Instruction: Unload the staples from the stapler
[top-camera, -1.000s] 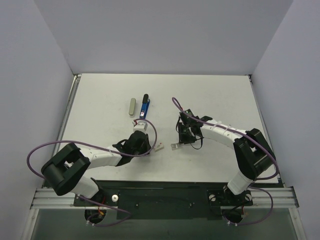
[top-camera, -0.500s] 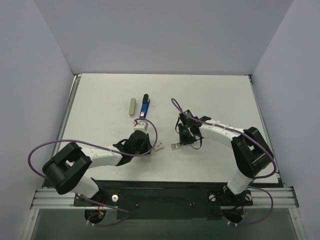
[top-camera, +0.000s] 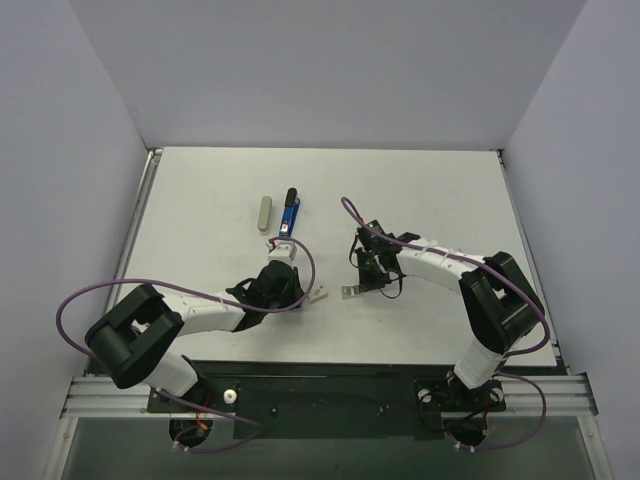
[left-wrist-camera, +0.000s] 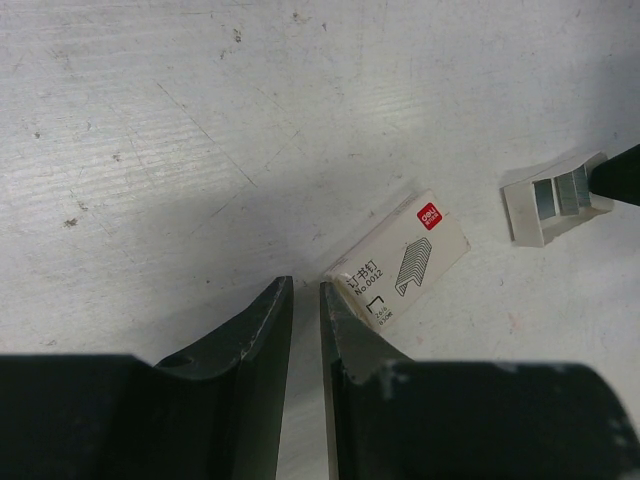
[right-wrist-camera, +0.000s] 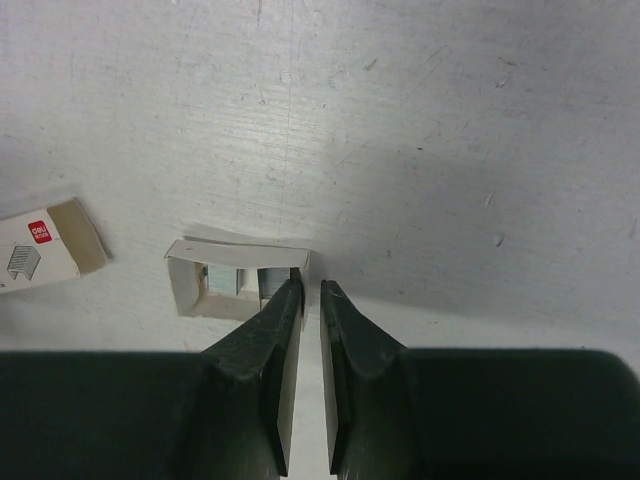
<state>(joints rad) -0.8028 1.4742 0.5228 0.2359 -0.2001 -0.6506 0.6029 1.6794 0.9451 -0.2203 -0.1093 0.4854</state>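
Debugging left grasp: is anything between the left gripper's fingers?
No, the narrow gap in the left gripper shows only bare table, and the staple box lies outside the fingers.

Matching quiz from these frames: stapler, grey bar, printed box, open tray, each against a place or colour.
1 stapler
2 grey bar
3 printed box
4 open tray

A at the tips of the right gripper
B red logo, beside the left gripper
C blue and black
D just left of the stapler in the top view

Pairs: 1-C, 2-D, 3-B, 4-A
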